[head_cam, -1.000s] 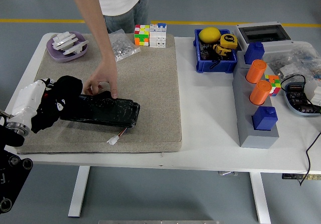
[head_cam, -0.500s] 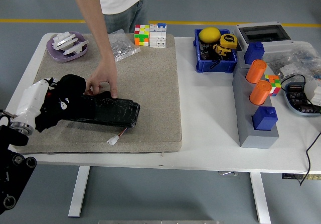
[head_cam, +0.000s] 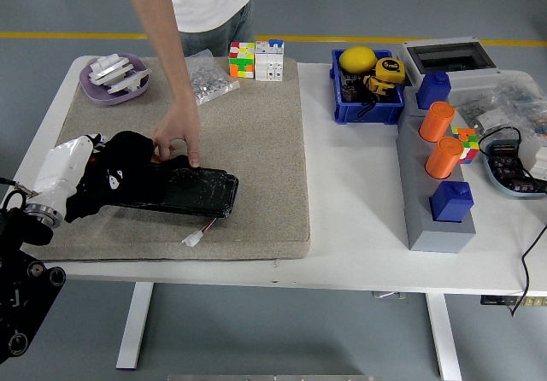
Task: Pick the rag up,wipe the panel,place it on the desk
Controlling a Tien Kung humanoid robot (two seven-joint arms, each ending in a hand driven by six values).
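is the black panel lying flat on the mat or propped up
Flat. The panel lies face up on the tan mat, a person's hand pressing its far edge while the left hand holds the rag on its left end.

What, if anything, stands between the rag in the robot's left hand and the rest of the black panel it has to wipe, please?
A person's hand presses on the black panel at its far edge, just right of the black rag held by the left hand. The panel's nearer strip and right end look clear.
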